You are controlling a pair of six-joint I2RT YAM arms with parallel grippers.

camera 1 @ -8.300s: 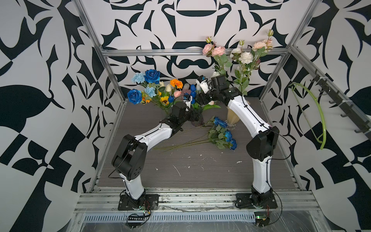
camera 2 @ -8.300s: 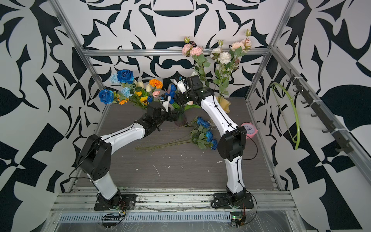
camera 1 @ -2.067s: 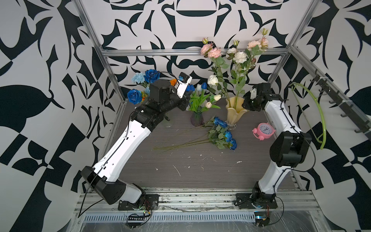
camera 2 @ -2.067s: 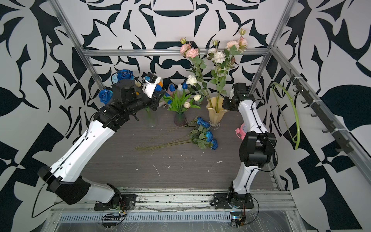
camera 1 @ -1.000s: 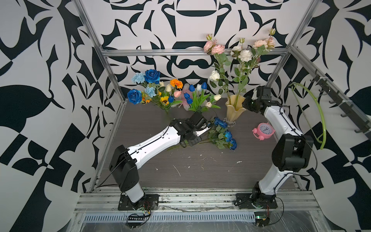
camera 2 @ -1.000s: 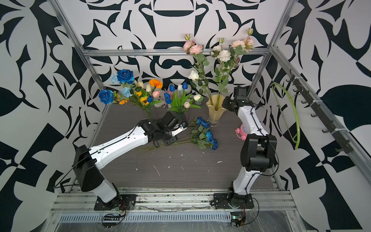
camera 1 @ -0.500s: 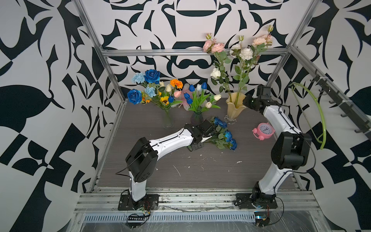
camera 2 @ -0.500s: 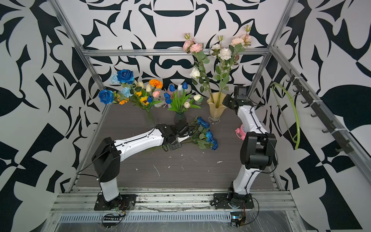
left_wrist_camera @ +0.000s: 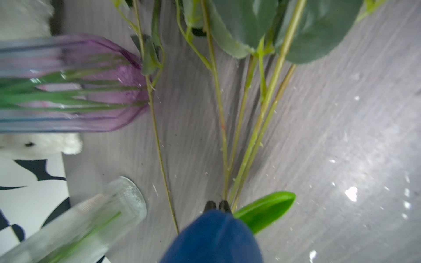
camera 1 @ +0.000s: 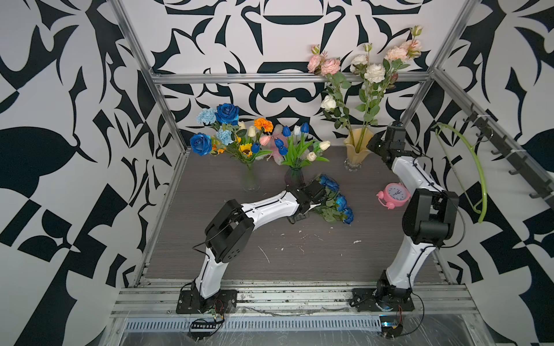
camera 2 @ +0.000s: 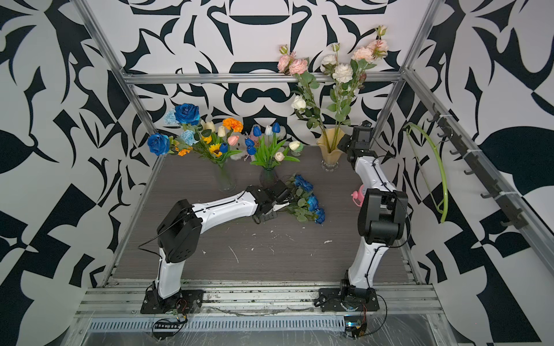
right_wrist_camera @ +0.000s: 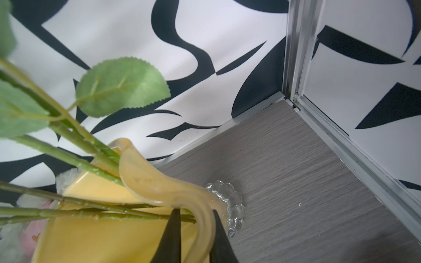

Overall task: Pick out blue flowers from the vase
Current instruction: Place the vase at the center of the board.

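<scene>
Blue tulip (left_wrist_camera: 211,239), pinched in left claw (left_wrist_camera: 217,206), hovers beside the blue roses (camera 1: 329,183) to join them; right claw (right_wrist_camera: 194,211) clamps yellow vase (right_wrist_camera: 102,232) steady.

1. Along the back of the table (camera 1: 299,254) stand three vases: left vase (camera 1: 250,182), middle vase (camera 1: 293,176), right vase (camera 1: 355,152) (nearest the corner).
2. Loose flowers (camera 1: 335,203) lie just before the middle vase.
3. A clock (camera 1: 393,194) stands right of them.

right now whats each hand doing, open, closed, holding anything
Left hand: closed, apparently pinching the blue tulip by its stem.
Right hand: closed on the rim of the yellow vase.
</scene>
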